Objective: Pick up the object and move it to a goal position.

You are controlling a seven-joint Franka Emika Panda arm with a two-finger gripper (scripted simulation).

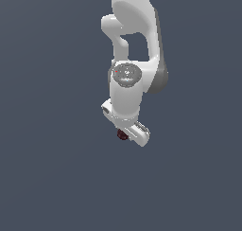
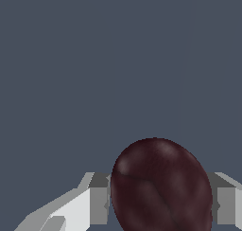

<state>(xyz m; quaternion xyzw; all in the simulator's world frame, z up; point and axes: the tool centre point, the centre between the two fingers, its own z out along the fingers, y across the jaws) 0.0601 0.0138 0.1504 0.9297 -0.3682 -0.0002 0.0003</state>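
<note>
A: Where is the lump (image 1: 123,135) sitting right now?

B: It is sitting right under the gripper (image 1: 125,134), tucked at the arm's (image 1: 130,50) low end. In the exterior view it is peeking out at about 7 o'clock from the white hand part.

A: Is the gripper holding it?

B: I am thinking yes. In the wrist view the lump (image 2: 161,185) is filling the gap, and a grey finger (image 2: 99,204) is pressing on each side. So the jaws are squeezing the lump.

A: What is the lump looking like?

B: It is looking dark red, round and a bit bumpy. It is much smaller than the arm.

A: So how much of the job is getting done?

B: The grabbing part is looking done. Whether the lump is off the floor, I am not able to tell, since everything around is plain grey.

A: And what is left?

B: Carrying it to the goal. No goal mark is showing in either view, so I am not able to say how near it is.
</note>
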